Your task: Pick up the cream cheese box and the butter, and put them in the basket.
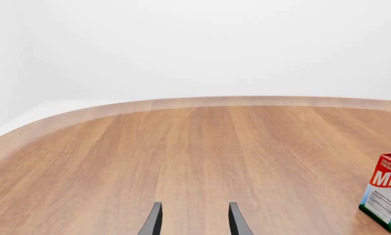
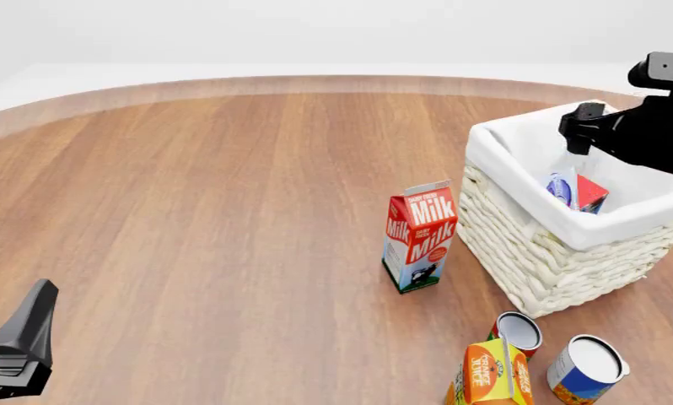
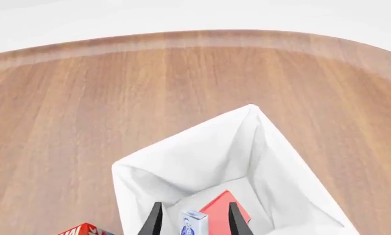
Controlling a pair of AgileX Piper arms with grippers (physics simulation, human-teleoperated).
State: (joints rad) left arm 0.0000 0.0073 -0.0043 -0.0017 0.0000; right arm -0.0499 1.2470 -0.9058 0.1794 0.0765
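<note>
The right pincer (image 3: 195, 219) is hanging over the basket (image 2: 505, 152), fingers spread apart and holding nothing. Inside the basket, the cream cheese box (image 2: 562, 187) is standing on end beside the red butter (image 2: 591, 192), touching. The left pincer (image 1: 194, 220) is hovering low over the bare counter (image 2: 201, 211), also spread and holding nothing. A milk carton (image 2: 420, 235) is standing upright just beside the basket.

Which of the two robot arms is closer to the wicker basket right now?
The right. The right gripper hangs open just above the basket, over the cream cheese box. The left gripper is open over bare table, far across from it.
</note>
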